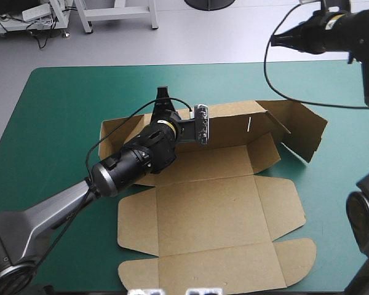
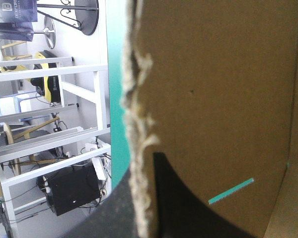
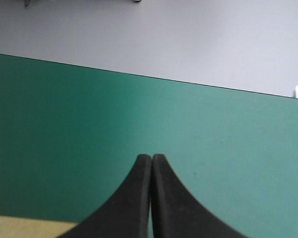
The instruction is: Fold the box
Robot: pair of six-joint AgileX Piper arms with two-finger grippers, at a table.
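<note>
left hand (image 1: 163, 94): clamped on the box (image 1: 215, 224), with the top edge of the far wall (image 1: 227, 120) sandwiched between its black fingers (image 2: 184, 208).
1 brown box, mid-counter (image 1: 55, 123) on the teal-green cover. The far wall is up. 1 side flap (image 1: 301, 132) right of that hand is raised and splayed out. The lid panel and its flaps lie flat on the near side. 1 thin slot (image 1: 249, 123) is cut in the far wall, right of the hand.
right hand (image 1: 275, 40): fingers pressed together, holding nothing, raised off the counter, well apart from the box, beyond its far right corner.

No lettering, label or number can be read on the box (image 1: 215, 215) or teal-green cover (image 1: 61, 117).
</note>
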